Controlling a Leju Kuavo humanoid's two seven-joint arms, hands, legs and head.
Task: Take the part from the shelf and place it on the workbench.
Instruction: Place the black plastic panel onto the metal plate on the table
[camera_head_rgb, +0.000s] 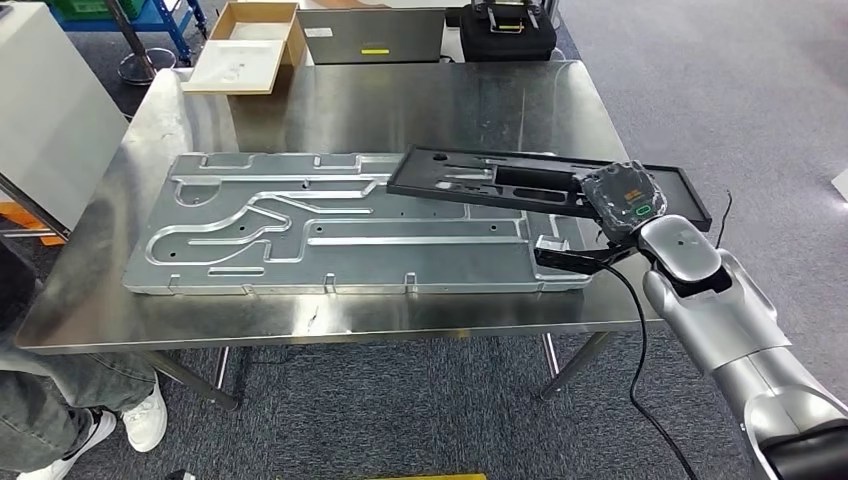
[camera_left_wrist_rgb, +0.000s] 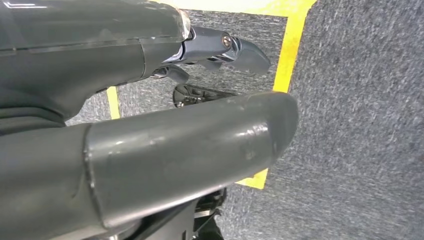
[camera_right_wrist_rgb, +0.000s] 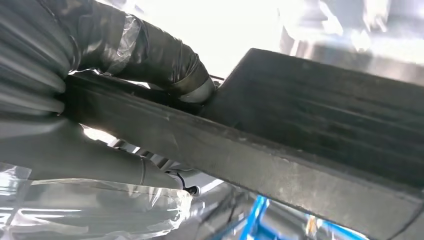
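Observation:
The part is a long flat black tray-like piece (camera_head_rgb: 480, 180) with cut-outs. It is held tilted above the right end of the steel workbench (camera_head_rgb: 400, 100), its far end over a large silver machined plate (camera_head_rgb: 330, 225). My right hand (camera_head_rgb: 620, 200) grips the part's near edge; in the right wrist view the thumb (camera_right_wrist_rgb: 150, 55) wraps over the black edge (camera_right_wrist_rgb: 300, 150) and the fingers sit under it. My left hand (camera_left_wrist_rgb: 150, 125) hangs over grey carpet, fingers loosely extended, holding nothing.
At the bench's far left corner a wooden-framed white tray (camera_head_rgb: 235, 65) sits. A grey case (camera_head_rgb: 370, 35) and a black bag (camera_head_rgb: 505, 30) stand behind the bench. A person's legs (camera_head_rgb: 60, 400) are at the lower left. Yellow floor tape (camera_left_wrist_rgb: 295, 40) runs under my left hand.

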